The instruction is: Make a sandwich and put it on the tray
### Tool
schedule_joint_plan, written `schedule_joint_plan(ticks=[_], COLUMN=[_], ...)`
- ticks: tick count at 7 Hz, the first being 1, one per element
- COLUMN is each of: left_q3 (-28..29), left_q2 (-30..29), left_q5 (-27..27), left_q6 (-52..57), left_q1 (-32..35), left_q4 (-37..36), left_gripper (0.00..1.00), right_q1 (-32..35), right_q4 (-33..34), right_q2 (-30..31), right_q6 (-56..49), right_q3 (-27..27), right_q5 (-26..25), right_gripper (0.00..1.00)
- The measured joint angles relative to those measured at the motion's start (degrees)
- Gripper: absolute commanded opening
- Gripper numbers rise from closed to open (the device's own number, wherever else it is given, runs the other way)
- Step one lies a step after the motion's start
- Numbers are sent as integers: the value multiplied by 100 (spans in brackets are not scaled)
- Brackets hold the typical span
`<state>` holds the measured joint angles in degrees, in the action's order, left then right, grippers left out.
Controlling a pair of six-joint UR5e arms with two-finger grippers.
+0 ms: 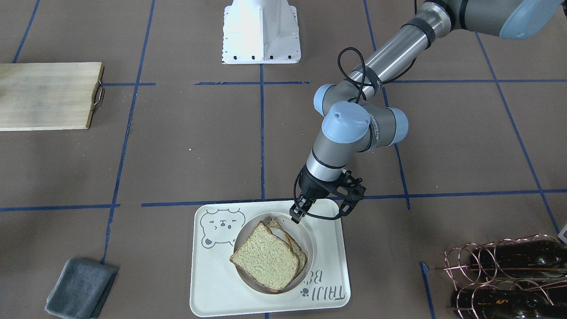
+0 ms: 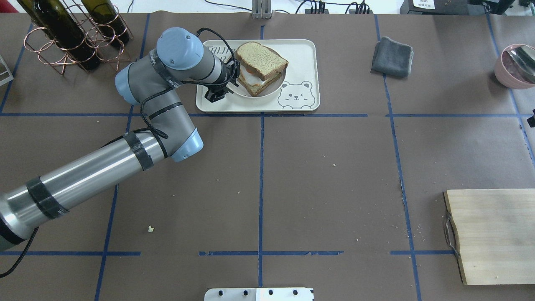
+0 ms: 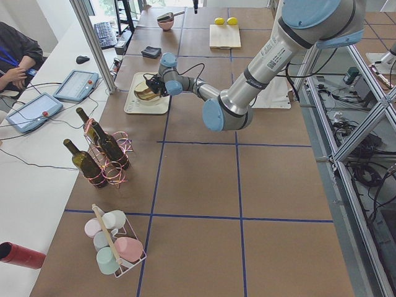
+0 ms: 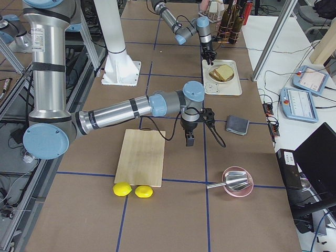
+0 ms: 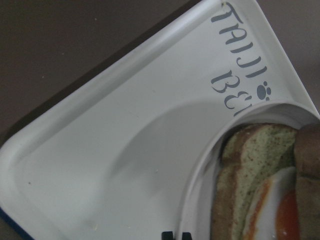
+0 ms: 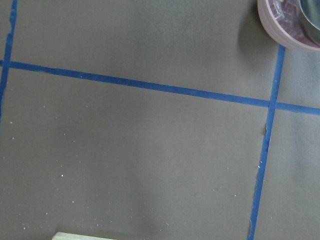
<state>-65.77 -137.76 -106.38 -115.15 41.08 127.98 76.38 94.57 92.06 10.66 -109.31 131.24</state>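
Observation:
The sandwich (image 1: 266,259), two tan bread slices with a white egg and orange yolk (image 5: 280,205) between them, lies on a small round white dish (image 1: 310,250). The dish stands on the cream bear tray (image 1: 212,283) at the table's far edge, also in the overhead view (image 2: 301,54). My left gripper (image 1: 298,214) is at the dish's rim, with its fingers close together and opening to let go of the rim (image 5: 200,185). My right gripper (image 4: 189,140) hangs over bare table beside the wooden board. I cannot tell whether it is open or shut.
A pale wooden board (image 2: 493,234) lies at the near right, with two lemons (image 4: 131,190) beyond its end. A grey cloth (image 2: 392,56) lies right of the tray. A wire rack of wine bottles (image 2: 71,37) stands left of it. A pink bowl (image 2: 516,65) sits far right.

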Motion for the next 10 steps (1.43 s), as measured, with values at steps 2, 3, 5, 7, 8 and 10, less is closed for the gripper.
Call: schedule_joint_plan(ticks=[2,3,5,7,8,10], left_q3=[-955,-1597,-2768,-3578,-3914,-4105], left_q2=[750,1253,2198,2744,2988,3236], left_q5=[23,39,63,54,48,-1], left_q6=[962,1424,2435,3982,4916,5953], left_q1=[-31,-31,15,95,246,852], left_q4=[-30,-50,-143,-905,-1299,-1618], left_gripper=[100,100,100,100,100,100], right_q1=[14,16,17,70,142,294], right_q4=[5,8,8,9,9,9], right_q2=[4,5,17,84,132,234], right_q6=[6,6,5,-40,-57,-95], right_q3=[19,27,31,32,32,32], right_q5=[4,1,0,14,36,115], right_gripper=[100,100,100,100,100,100])
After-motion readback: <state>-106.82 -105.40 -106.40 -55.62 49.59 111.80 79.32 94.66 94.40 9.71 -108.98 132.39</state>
